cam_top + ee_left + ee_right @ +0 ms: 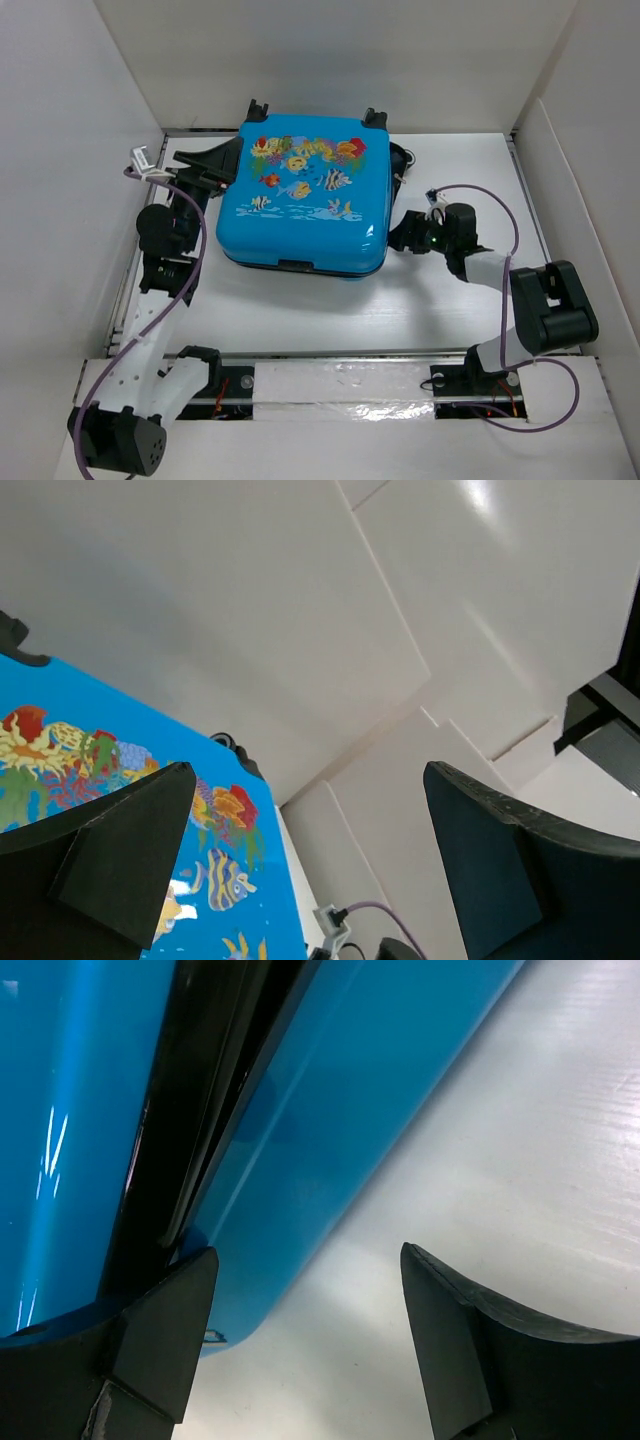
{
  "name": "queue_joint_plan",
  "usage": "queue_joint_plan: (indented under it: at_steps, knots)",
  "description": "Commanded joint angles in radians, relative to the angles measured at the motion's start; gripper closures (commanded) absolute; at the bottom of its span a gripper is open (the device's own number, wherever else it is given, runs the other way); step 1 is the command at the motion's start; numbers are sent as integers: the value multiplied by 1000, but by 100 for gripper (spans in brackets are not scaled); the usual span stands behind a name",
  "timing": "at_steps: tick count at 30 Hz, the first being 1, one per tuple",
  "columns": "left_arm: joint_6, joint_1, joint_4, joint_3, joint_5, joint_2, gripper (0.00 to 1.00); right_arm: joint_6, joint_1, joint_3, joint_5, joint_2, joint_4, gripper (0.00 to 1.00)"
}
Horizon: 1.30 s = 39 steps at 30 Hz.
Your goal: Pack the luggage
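Black seam of luggage, right-wrist only

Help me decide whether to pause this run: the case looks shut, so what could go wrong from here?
1. The right gripper is open at the side of the luggage, close by the black seam. On that glossy, curved shell it may slip off instead of catching.
2. The left gripper is open by the opposite edge and grips nothing, so a one-sided push could slide the closed luggage across the table.
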State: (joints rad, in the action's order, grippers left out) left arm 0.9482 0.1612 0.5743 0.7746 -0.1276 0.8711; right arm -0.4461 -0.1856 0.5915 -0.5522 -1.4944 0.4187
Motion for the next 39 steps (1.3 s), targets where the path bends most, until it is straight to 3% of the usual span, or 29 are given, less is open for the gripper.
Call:
queue_joint_plan:
  at_steps: [1, 5, 8, 13, 18, 20, 25, 31, 36, 39]
  knots:
    - [-46, -3, -100, 74, -9, 75, 1, -11, -2, -13, -69, 20, 83, 20]
    - [-51, -40, -220, -50, 190, -22, 1, -11, 40, -42, -28, 81, 58, 21]
    - [21, -147, -300, -202, 272, -111, 1, -6, 51, -58, 0, 134, 40, 20]
    - [113, -281, -384, -409, 207, -179, 1, 1, 60, -73, 14, 166, 34, 19]
    - [204, -396, -329, -596, 102, -212, 3, -9, 81, -90, -32, 172, 57, 19]
    - [193, -419, -314, -636, 31, -143, 15, -11, 81, -93, -29, 190, 54, 19]
    - [138, -428, -254, -692, -133, -29, 57, -14, 81, -96, -32, 207, 51, 19]
    - [127, -428, -202, -689, -259, 5, 93, -19, 81, -94, -54, 191, 69, 19]
    - [110, -428, -134, -661, -299, 112, 97, -23, 81, -94, -54, 197, 74, 20]
    - [174, -428, 43, -687, -348, 210, 94, -23, 81, -93, -55, 200, 75, 20]
